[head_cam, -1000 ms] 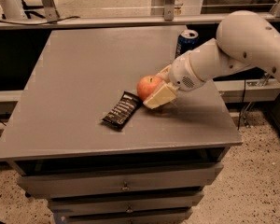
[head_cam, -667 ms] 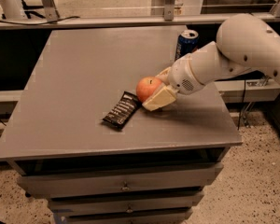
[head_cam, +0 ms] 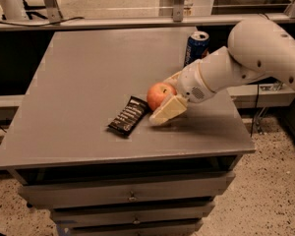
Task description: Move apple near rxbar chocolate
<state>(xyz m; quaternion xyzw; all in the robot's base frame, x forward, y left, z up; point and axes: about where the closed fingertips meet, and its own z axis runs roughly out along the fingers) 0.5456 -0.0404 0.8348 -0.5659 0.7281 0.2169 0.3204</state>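
Note:
The red-orange apple (head_cam: 158,95) is just right of the rxbar chocolate (head_cam: 129,115), a flat black bar with white lettering lying on the grey table (head_cam: 88,73). The two are very close, with a small gap between them. My gripper (head_cam: 164,95) reaches in from the right and is open at the apple. One cream finger (head_cam: 167,110) is in front of the apple and the other is behind it. The apple is at or just above the tabletop.
A blue soda can (head_cam: 196,46) stands upright behind the gripper, close to my white arm (head_cam: 246,58). The table's right edge and front edge are some way from the apple. Drawers sit under the tabletop.
The gripper has opened wider at the apple. The bar and the can have not moved.

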